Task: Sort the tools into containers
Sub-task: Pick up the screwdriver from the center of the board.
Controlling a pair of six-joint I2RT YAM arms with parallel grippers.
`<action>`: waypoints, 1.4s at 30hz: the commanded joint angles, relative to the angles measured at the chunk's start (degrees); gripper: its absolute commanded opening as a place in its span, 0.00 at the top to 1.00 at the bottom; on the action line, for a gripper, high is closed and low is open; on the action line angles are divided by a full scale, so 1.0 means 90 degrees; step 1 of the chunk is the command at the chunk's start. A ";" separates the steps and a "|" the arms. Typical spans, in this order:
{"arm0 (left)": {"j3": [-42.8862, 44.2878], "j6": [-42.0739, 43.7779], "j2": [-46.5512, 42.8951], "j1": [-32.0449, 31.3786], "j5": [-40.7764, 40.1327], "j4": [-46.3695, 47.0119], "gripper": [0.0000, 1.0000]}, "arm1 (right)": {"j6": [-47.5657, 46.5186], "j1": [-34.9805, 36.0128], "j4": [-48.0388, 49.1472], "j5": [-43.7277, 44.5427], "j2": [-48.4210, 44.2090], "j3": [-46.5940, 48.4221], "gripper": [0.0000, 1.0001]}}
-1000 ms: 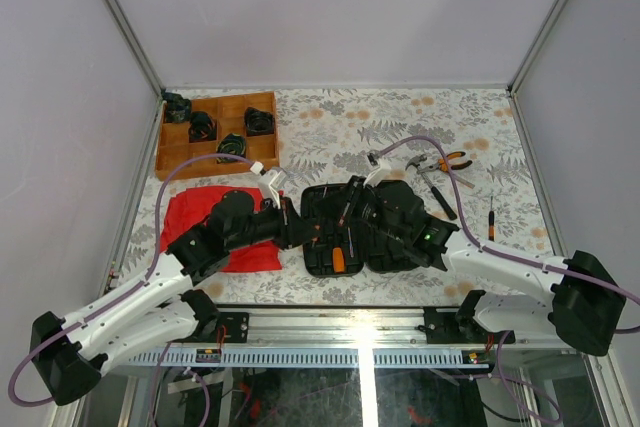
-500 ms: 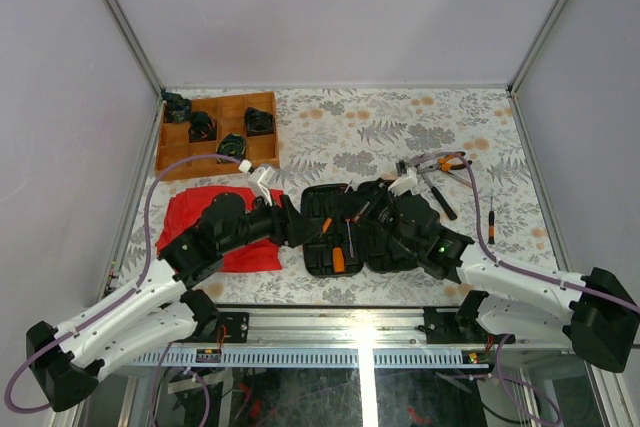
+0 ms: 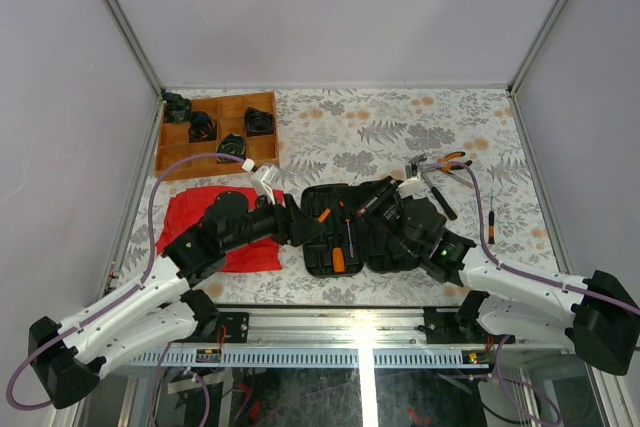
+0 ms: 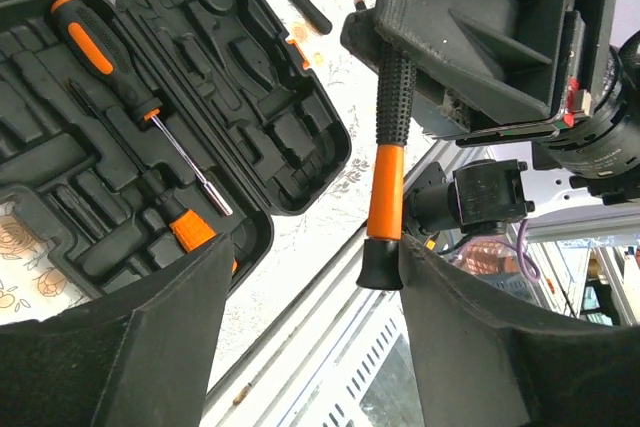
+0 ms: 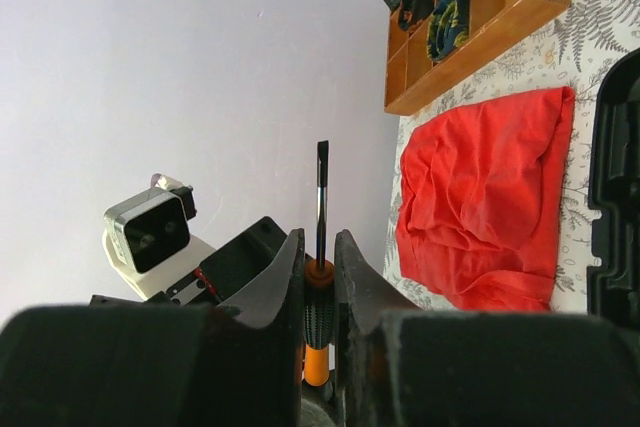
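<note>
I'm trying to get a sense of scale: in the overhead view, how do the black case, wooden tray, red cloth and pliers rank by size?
1. Black case, lying open.
2. Wooden tray and red cloth look about alike; the left arm hides part of the cloth.
3. Pliers, smallest by far.

The tool case (image 5: 617,197) runs off the right wrist view's edge, the screwdriver (image 5: 321,197) handle mostly sticks out of the right gripper (image 5: 320,239) (shaft clear), and the wooden tray (image 3: 262,153) holds things too small to name.
</note>
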 commanded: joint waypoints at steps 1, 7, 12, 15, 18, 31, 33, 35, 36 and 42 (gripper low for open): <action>0.0080 0.0053 0.0037 -0.0035 0.0233 0.0543 0.38 | 0.0452 0.0048 0.0574 0.0109 0.0092 -0.0073 1.00; 0.0029 -0.0035 0.0010 -0.0037 0.0331 0.0717 0.62 | 0.0546 0.0045 0.0610 0.0056 0.0184 -0.0107 1.00; 0.0022 -0.0060 0.0087 -0.0046 0.0641 0.0868 0.82 | 0.0630 0.0045 0.0642 0.0148 0.0180 -0.0176 1.00; 0.0022 -0.0039 0.0129 -0.0037 0.0708 0.0862 0.91 | 0.0594 0.0050 0.0613 0.0184 0.0153 -0.0181 0.98; 0.0071 -0.0006 0.0122 -0.0039 0.0666 0.0778 0.98 | 0.0508 0.0048 0.0566 0.0226 0.0056 -0.0257 0.72; 0.0936 0.0643 0.0405 -0.0038 0.0224 -0.0686 1.00 | -0.2581 0.0045 -0.1550 0.1302 -0.2043 -0.0383 0.24; 0.1046 0.0749 0.0460 -0.0037 0.0214 -0.0873 1.00 | -0.4017 0.0045 -0.2404 0.1890 -0.2308 0.0021 0.19; 0.1093 0.0821 0.0464 -0.0039 0.0153 -0.1001 1.00 | -0.5470 0.0046 -0.2833 0.2340 -0.2486 0.0295 0.15; 0.1117 0.0851 0.0472 -0.0038 0.0107 -0.1069 1.00 | -0.6161 0.0046 -0.2855 0.2428 -0.2561 0.0350 0.15; 0.1325 0.1190 0.0662 -0.0040 0.0115 -0.1532 1.00 | -1.0283 0.0050 -0.3096 0.1122 -0.2774 0.0486 0.16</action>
